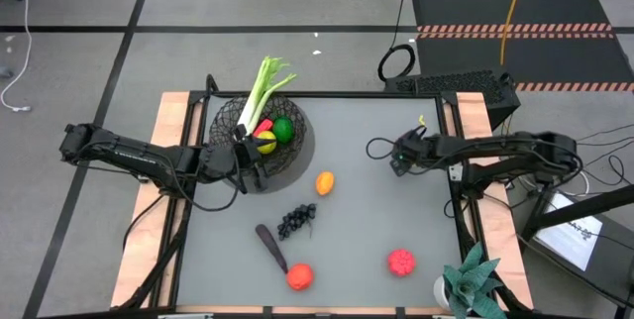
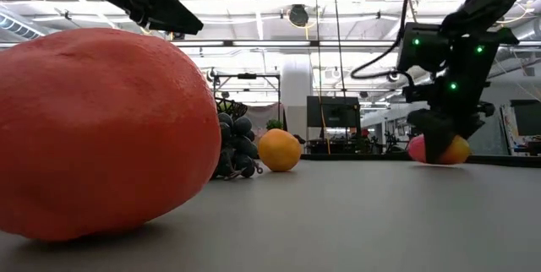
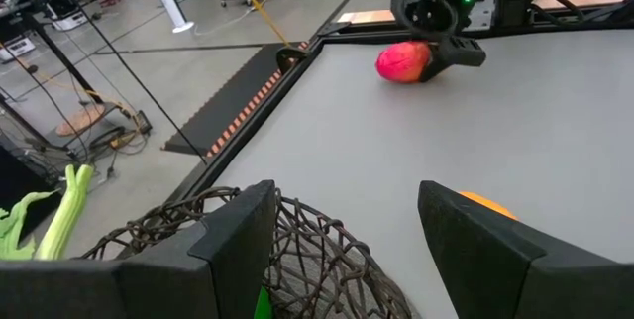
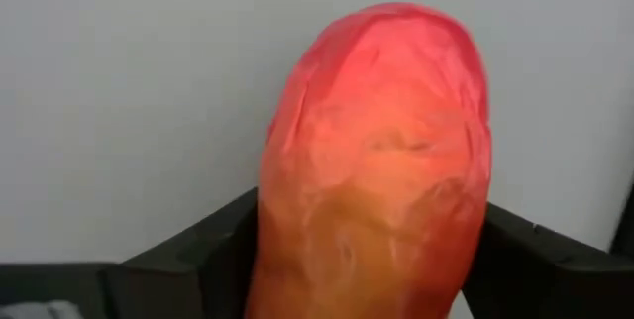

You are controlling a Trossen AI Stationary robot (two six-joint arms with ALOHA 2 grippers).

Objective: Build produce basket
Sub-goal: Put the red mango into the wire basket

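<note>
Mango (image 4: 381,160): red-yellow, oblong, between right claw (image 4: 371,260) fingers.

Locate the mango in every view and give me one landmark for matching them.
High view: hidden under the right hand, right of table centre.
Low view: the mango sits at the right, on the table, between the right hand's fingers.
Left wrist view: upper middle, a red-yellow shape at the far arm's hand.
Right wrist view: fills the centre, fingers at both sides.
Landmark: the right hand itself, around the mango.
</note>
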